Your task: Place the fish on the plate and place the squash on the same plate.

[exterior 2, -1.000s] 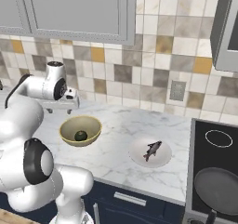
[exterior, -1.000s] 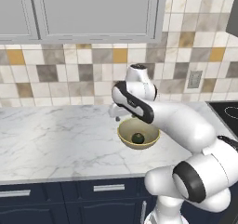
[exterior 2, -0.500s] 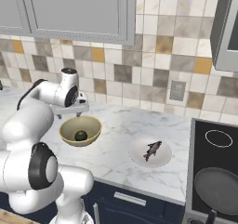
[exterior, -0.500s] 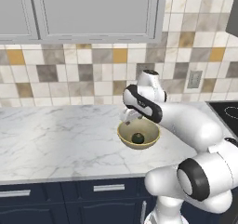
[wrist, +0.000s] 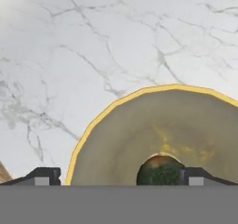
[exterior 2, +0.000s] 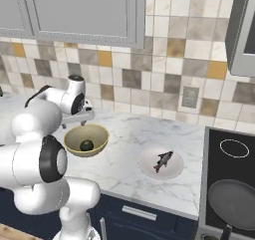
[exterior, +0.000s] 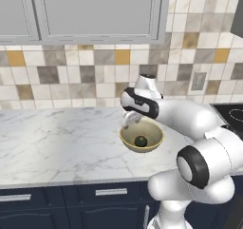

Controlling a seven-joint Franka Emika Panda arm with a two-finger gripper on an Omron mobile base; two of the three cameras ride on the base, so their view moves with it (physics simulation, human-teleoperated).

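Since the fish (exterior 2: 163, 161) already lies on the plate (exterior 2: 149, 169), the half of the task that remains is the squash (exterior 2: 86, 145), and the arm's pose fits that. Taking the tan bowl (exterior 2: 102, 140) as the landmark: the squash, a small dark green lump, sits at the bottom of the bowl, roughly at its centre. The plate stands well apart from the bowl on the worktop (exterior 2: 124, 134), on the side toward the stove, with the fish across its middle. The pincer (exterior: 129, 122) hangs just above the bowl's rim on the side away from the plate, fingers pointing down, released and grasping nothing. In the hand view its two dark fingertips (wrist: 42, 175) stand wide, one outside the bowl's yellow rim and one beside the squash (wrist: 160, 172), so the hand seems offset from the squash rather than centred over it. From the base views it is hard to tell how far above the rim the fingers are. The spread jaws suit a round item that must be straddled from above; the bowl's sloping wall leaves little room, so the hand probably needs to shift toward the bowl's centre before lowering.
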